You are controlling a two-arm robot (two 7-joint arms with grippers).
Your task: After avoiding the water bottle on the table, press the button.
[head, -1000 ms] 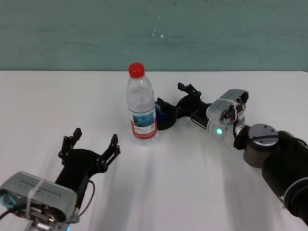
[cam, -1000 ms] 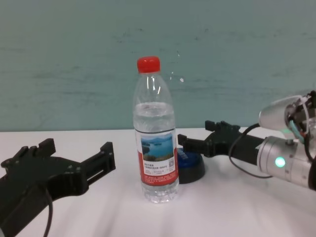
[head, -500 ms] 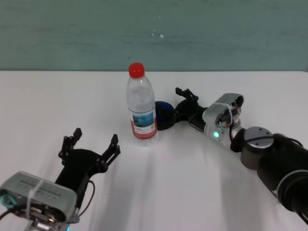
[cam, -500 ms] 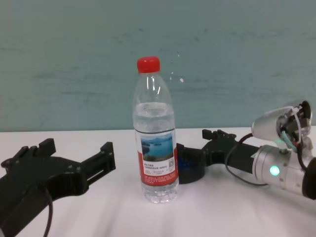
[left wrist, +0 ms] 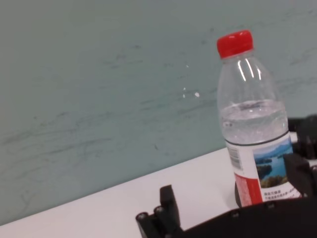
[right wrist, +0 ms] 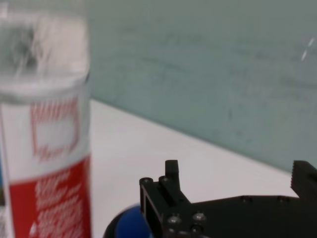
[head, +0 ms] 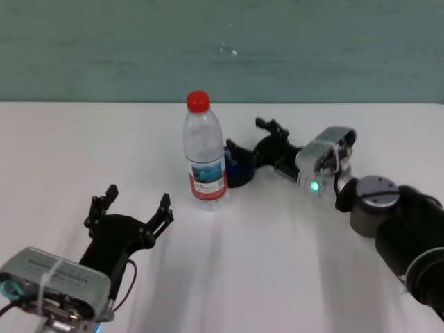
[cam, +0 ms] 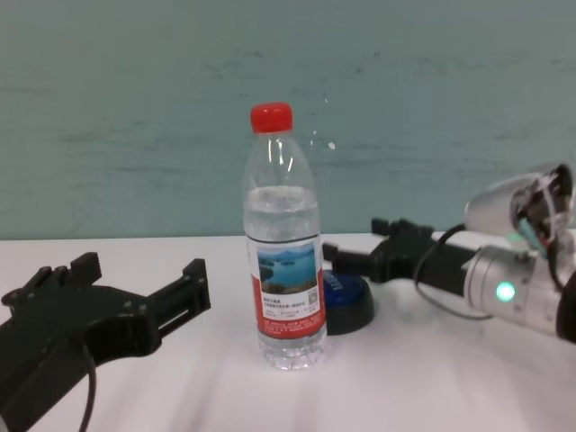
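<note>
The big white table (head: 291, 263) holds everything, and it is wide, so there is lots of room to go around things. The robot's right arm (head: 395, 222) reaches in from the right side and not straight ahead, which looks like a way to keep from bumping what stands in the middle. The left arm is parked low near the front on the robot's left side, well apart from the work, and the left gripper (head: 132, 211) has its fingers spread wide with nothing in them. The water bottle (head: 205, 149) stands straight up near the middle of the table, with its red cap (cam: 271, 117) on top. It is tall and thin, so I think one small knock could tip it over. The right gripper (head: 260, 146) sits just over the right edge of the button, close to the bottle but not touching it. Its fingers are wide apart and they hold nothing. The button (cam: 346, 301) is low, round and blue with a black base, and it sits just behind and to the right of the bottle, partly hidden by it. I cannot tell if the gripper is pushing it down right now.
</note>
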